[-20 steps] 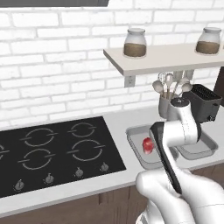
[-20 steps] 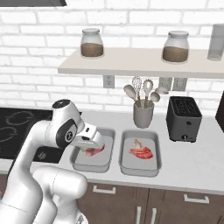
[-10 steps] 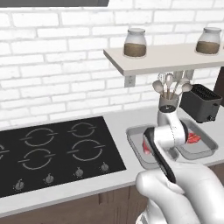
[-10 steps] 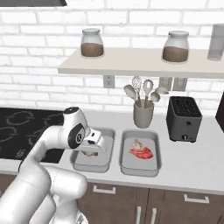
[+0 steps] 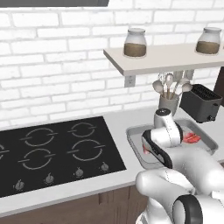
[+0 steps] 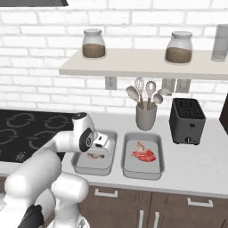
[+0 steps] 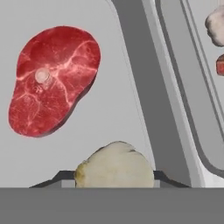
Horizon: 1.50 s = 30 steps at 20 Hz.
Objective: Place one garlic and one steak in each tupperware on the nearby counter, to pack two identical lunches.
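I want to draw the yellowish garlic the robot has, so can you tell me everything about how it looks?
The garlic is a small roundish lump, creamy tan-yellow with a bumpy, slightly ridged top. In the hand view it sits between the gripper tips, which close on its two sides, so it looks held. It hangs over the pale floor of the left tupperware, near the tray's inner wall. The steak lies flat in the same tray, apart from it.

I'm looking at a rendered home kitchen: black hob [image 5: 57,148] set in a pale counter [image 6: 196,169] over brown cabinets [image 6: 178,211], white brick wall, shelf [image 6: 147,62] with jars [image 6: 93,43], utensil crock [image 6: 146,116], toaster [image 6: 187,120].
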Available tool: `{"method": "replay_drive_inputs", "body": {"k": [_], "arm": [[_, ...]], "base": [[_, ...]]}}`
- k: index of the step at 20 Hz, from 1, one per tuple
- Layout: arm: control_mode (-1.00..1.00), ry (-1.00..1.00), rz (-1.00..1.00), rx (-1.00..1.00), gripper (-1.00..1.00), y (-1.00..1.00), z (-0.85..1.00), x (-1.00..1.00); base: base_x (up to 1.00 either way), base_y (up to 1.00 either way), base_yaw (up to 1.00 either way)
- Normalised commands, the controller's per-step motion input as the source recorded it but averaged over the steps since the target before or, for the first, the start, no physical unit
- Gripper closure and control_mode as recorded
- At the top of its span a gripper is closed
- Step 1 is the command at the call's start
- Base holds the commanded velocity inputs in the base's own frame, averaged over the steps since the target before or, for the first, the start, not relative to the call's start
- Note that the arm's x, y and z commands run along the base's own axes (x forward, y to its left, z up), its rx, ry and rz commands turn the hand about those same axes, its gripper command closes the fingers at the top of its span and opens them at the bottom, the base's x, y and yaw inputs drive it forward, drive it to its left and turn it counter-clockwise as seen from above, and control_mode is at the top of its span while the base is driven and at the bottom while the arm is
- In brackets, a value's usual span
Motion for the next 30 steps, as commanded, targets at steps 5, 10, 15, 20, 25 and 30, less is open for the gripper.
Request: {"method": "replay_drive_inputs", "body": {"k": [5, 10, 15, 20, 25, 30], "arm": [[-1.0, 0.0, 0.0, 0.0, 1.0, 0.0, -0.46, 0.42], [-1.0, 0.0, 0.0, 0.0, -1.0, 0.0, -0.3, 0.02], [-1.0, 0.0, 0.0, 0.0, -1.0, 0.0, -0.01, 0.0], [-1.0, -0.11, 0.0, 0.0, -1.0, 0.0, 0.33, -0.41], [-1.0, -0.32, 0.0, -0.01, -1.0, 0.1, 0.94, -0.86], [-1.0, -0.37, 0.0, -0.09, -1.0, 0.29, 0.81, -0.84]], "base": [[0.0, 0.0, 0.0], [0.0, 0.0, 0.0], [0.0, 0.0, 0.0], [0.0, 0.0, 0.0], [0.0, 0.0, 0.0], [0.0, 0.0, 0.0]]}}
